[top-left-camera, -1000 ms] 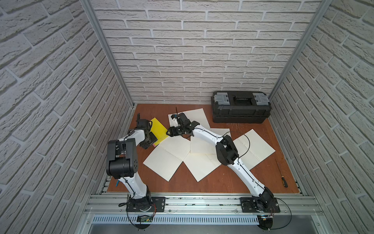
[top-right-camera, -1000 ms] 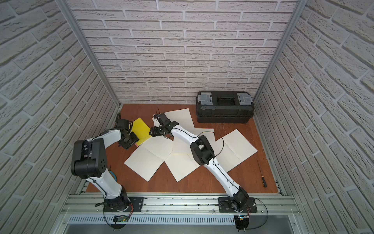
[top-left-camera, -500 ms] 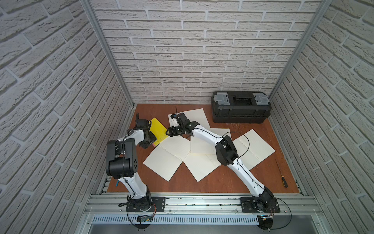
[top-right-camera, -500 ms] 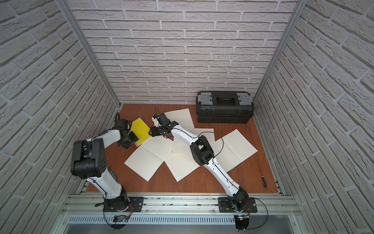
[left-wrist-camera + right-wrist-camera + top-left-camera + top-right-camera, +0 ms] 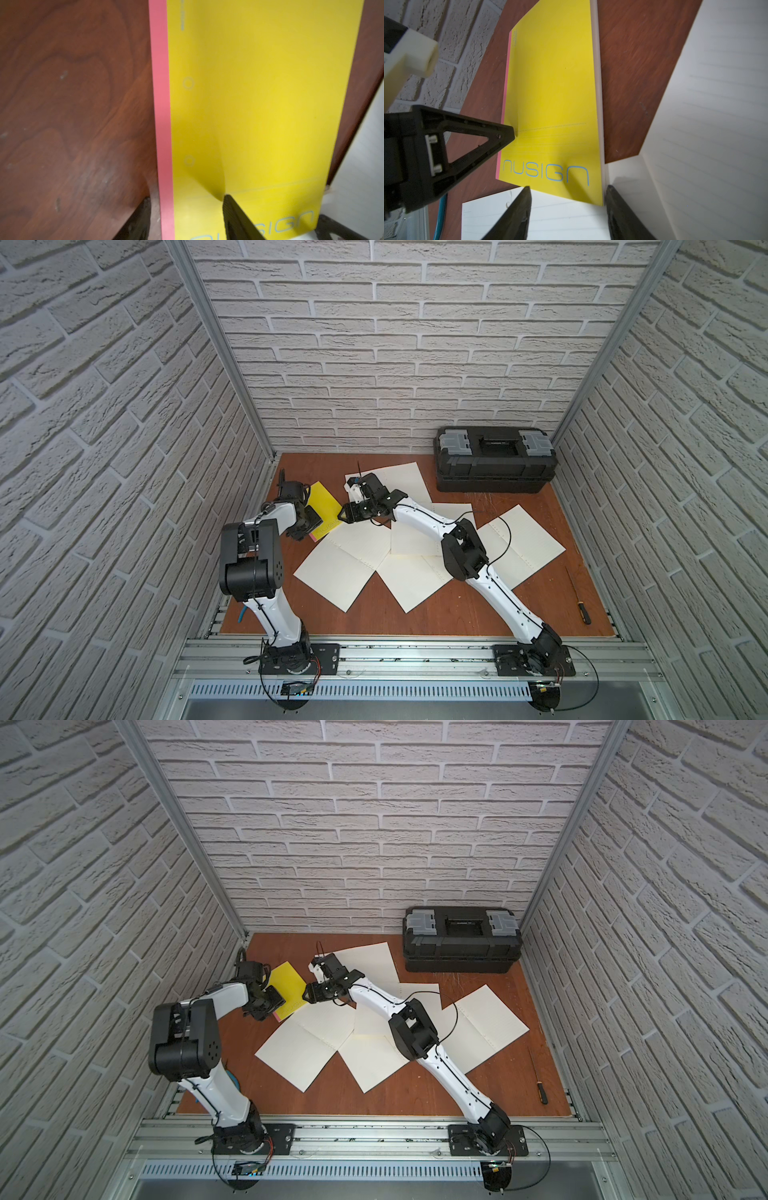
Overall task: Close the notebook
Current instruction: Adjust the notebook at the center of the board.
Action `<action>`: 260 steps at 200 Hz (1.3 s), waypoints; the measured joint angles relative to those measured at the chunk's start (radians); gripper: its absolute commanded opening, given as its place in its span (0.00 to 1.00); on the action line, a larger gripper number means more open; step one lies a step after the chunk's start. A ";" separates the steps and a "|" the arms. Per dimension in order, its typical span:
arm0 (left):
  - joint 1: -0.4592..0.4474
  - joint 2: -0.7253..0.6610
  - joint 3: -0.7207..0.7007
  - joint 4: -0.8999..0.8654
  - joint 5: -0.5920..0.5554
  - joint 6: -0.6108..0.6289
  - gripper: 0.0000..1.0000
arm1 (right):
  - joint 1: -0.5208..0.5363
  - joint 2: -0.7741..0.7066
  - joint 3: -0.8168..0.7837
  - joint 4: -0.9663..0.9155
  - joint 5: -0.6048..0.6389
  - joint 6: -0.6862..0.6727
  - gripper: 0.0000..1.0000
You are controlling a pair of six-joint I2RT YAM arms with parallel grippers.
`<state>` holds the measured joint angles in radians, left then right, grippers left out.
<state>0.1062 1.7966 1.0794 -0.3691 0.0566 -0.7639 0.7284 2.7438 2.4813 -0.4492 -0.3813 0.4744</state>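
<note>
The notebook [image 5: 322, 504] [image 5: 289, 984] lies flat on the brown table at the back left, its yellow cover down over the pages and a pink strip along the spine. My left gripper [image 5: 309, 524] [image 5: 186, 199] is open. One of its fingers [image 5: 508, 133] presses on the cover near the spine, and the other rests on the table beside the pink strip. My right gripper [image 5: 341, 516] [image 5: 568, 189] is open at the notebook's [image 5: 554, 93] near corner, over a white page, with nothing between its fingers.
Several open notebooks with white lined pages [image 5: 345, 560] [image 5: 515, 539] lie spread over the middle of the table. A black toolbox [image 5: 494, 464] stands at the back right. A screwdriver [image 5: 579, 601] lies near the right wall. Brick walls close in three sides.
</note>
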 measured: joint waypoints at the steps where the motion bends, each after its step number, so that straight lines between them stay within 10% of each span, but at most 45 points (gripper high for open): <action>1: 0.000 0.002 0.002 0.001 0.000 0.000 0.56 | 0.000 0.000 0.000 0.000 0.000 0.000 0.57; 260: 0.088 0.264 0.306 0.137 0.165 -0.022 0.55 | 0.022 0.062 0.056 0.098 -0.031 0.113 0.61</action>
<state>0.1944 2.0605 1.3849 -0.2321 0.2218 -0.7860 0.7502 2.8059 2.5378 -0.3511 -0.4126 0.5877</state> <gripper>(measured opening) 0.550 0.603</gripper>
